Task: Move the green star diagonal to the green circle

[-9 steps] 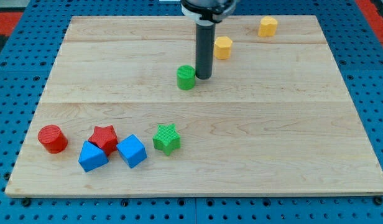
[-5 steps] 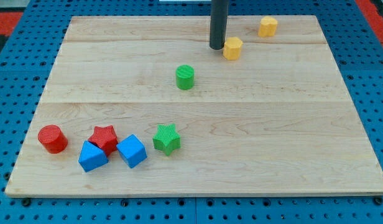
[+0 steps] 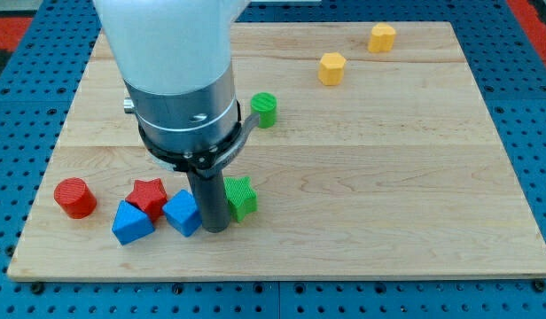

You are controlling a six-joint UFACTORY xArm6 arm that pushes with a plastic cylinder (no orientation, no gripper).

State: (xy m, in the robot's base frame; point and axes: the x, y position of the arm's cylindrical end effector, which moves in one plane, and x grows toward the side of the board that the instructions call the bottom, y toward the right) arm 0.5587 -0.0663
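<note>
Camera view: my tip [image 3: 214,229] sits between green star [image 3: 241,197] and a blue cube [image 3: 182,213], touching both; no end effector jaws, just the rod. Green circle [image 3: 264,109] is well above on the desk [image 3: 388,177].

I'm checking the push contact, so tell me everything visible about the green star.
The green star is a small ribbed, plastic-looking block lying flat on the wooden board, low and left of centre. Its left side is hidden behind my rod, whose tip sits against its lower left, between it and a blue cube. The green circle stands well above it, apart.
</note>
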